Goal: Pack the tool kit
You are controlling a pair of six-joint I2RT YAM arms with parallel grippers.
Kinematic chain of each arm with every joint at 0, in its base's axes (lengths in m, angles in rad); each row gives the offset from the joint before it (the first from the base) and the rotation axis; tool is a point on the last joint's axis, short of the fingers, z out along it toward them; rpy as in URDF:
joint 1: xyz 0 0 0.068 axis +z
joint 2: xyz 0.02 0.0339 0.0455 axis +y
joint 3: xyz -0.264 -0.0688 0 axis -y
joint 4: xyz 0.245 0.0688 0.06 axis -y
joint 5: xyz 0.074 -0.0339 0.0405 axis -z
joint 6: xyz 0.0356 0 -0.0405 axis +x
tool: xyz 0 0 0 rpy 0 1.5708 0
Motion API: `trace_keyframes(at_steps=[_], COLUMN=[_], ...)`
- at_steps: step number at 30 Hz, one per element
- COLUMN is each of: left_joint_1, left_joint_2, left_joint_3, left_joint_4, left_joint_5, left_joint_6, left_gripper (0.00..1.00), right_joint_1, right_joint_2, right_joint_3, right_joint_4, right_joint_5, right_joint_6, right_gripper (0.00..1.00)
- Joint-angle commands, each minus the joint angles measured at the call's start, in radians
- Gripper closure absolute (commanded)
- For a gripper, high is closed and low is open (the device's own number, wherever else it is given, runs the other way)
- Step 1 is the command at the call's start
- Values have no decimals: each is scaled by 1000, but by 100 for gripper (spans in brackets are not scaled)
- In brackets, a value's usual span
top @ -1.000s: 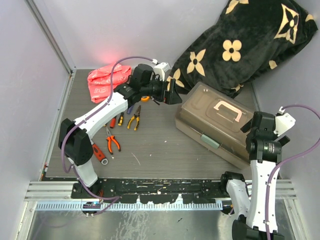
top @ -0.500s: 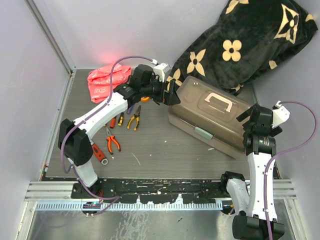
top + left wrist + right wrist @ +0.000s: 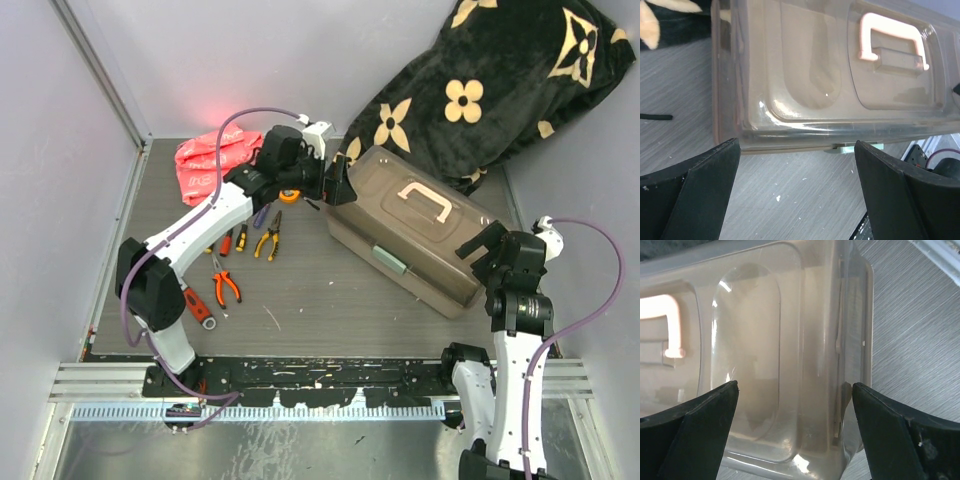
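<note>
The closed brown translucent toolbox (image 3: 410, 232) with a beige handle (image 3: 425, 200) lies slanted at the table's middle right. My left gripper (image 3: 335, 187) is open at its far left end, with the box (image 3: 815, 75) just ahead of the jaws (image 3: 797, 190). My right gripper (image 3: 478, 250) is open against the near right end, and the box end (image 3: 790, 340) fills the space between the jaws (image 3: 795, 430). Orange pliers (image 3: 225, 286), yellow pliers (image 3: 268, 236), a red wrench (image 3: 198, 306), screwdrivers (image 3: 233, 240) and an orange tape measure (image 3: 291, 196) lie loose at the left.
A black flower-patterned blanket (image 3: 480, 80) is piled at the back right, behind the toolbox. A red plastic bag (image 3: 212, 160) lies at the back left. Grey walls close in the table on both sides. A black rail (image 3: 320, 375) runs along the near edge.
The toolbox has slid and turned to the left, toward my left gripper. My right arm has followed it leftward at its right end. The left gripper has barely shifted.
</note>
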Motion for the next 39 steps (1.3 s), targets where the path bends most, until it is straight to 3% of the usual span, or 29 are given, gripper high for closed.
trace_keyframes(at_steps=[1, 10, 24, 39], left_joint_1=[22, 63, 66, 66], left_joint_2=[-41, -99, -148, -173], left_joint_3=[57, 13, -48, -119], left_joint_4=[19, 12, 3, 9], left_joint_5=[-39, -101, -104, -52], left_joint_6=[14, 21, 47, 43], left_gripper=[2, 2, 2, 2], right_joint_1=[12, 13, 12, 51], right_joint_2=[-14, -32, 30, -1], right_joint_3=[-20, -37, 132, 30], right_joint_4=[-90, -71, -165, -75], right_joint_5=[-152, -336, -567, -871], right_joint_6=[-4, -23, -188, -165], right_gripper=[0, 0, 0, 5])
